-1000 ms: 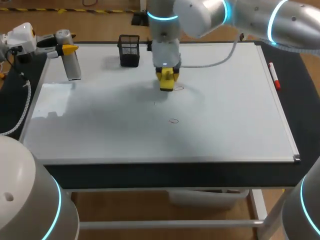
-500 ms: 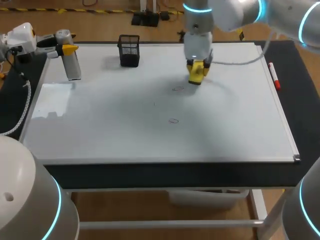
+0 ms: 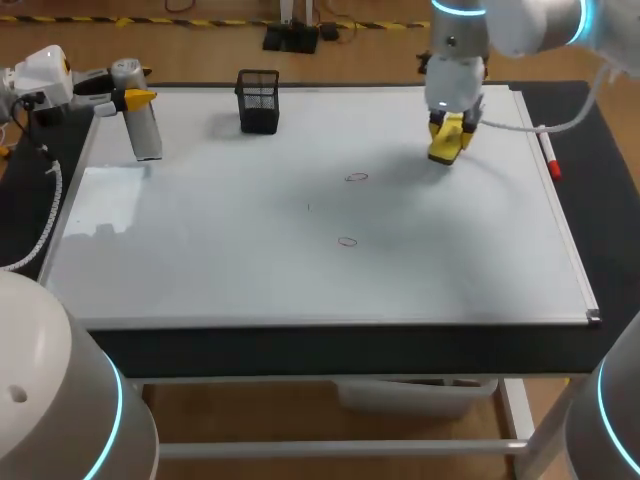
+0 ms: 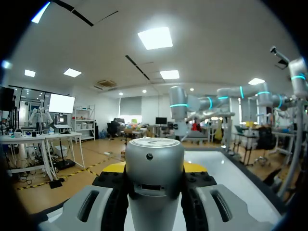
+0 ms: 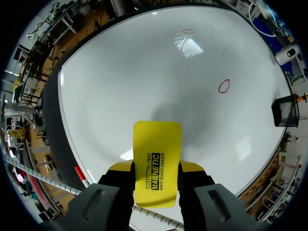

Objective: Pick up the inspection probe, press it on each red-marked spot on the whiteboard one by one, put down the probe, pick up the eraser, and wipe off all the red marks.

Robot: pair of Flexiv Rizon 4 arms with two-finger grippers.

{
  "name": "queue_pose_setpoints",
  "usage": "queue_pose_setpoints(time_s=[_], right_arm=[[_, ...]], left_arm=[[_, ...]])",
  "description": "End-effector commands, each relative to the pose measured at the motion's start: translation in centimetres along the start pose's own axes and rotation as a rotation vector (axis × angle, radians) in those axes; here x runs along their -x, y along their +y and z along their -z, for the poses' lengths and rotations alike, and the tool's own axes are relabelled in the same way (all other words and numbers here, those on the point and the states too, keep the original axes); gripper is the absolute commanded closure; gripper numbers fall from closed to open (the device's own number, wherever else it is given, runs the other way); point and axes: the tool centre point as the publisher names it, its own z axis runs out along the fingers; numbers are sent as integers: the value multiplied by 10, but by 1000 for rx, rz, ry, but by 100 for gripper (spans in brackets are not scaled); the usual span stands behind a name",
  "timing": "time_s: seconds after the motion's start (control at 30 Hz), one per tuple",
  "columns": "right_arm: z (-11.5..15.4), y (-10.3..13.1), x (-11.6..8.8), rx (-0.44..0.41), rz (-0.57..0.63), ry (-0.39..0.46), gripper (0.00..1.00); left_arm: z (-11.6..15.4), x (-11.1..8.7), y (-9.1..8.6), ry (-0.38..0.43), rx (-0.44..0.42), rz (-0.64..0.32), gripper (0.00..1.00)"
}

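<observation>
1. Head view: the right arm (image 3: 520, 22) comes in from the far right corner. The right gripper (image 3: 447, 140) pinches the yellow eraser (image 3: 446, 145) from two sides over the far right part of the whiteboard (image 3: 220, 270). I cannot tell whether the eraser touches the board.
2. Two ring-shaped marks are on the board. The far red mark (image 3: 356, 177) lies toward the middle, well apart from the eraser. The near red mark (image 3: 347, 241) lies closer to the front edge. Bare board surface lies between the eraser and both marks.
3. A black mesh holder (image 3: 259, 101) stands upright near the far edge, well apart from the eraser and the marks.
4. A red marker (image 3: 548, 152) lies along the board's right frame, near the right gripper but apart from it.
5. The left gripper (image 3: 135, 100) sits at the far left corner. It is clamped on the inspection probe (image 3: 146, 132), a silver cylinder hanging at the board's left edge.
6. Left wrist view: the probe fills the gap between both fingers.
7. Right wrist view: the eraser sits between the fingers, with both marks ahead of it and the holder off to one side.
</observation>
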Motion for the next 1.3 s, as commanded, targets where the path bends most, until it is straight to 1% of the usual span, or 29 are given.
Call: queue_pose_setpoints(time_s=[0.03,0.27,0.33,0.43,1.03,1.1,1.3], right_arm=[[3,-7,-21,3,-13,-13,100],[-5,-15,-36,44,-58,2,100],[-7,-15,-37,56,-70,-14,100],[-8,-17,-40,44,-105,-10,100],[-8,-17,-40,44,-105,-10,100],[-8,-17,-40,44,-105,-10,100],[-8,-17,-40,44,-105,-10,100]], left_arm=[[0,-1,-1,-2,0,-2,100],[0,-1,-1,-2,0,-2,100],[0,-1,-1,-2,0,-2,100],[0,-1,-1,-2,0,-2,100],[0,-1,-1,-2,0,-2,100],[-6,-6,2,6,5,10,100],[-34,-39,10,40,-21,51,100]])
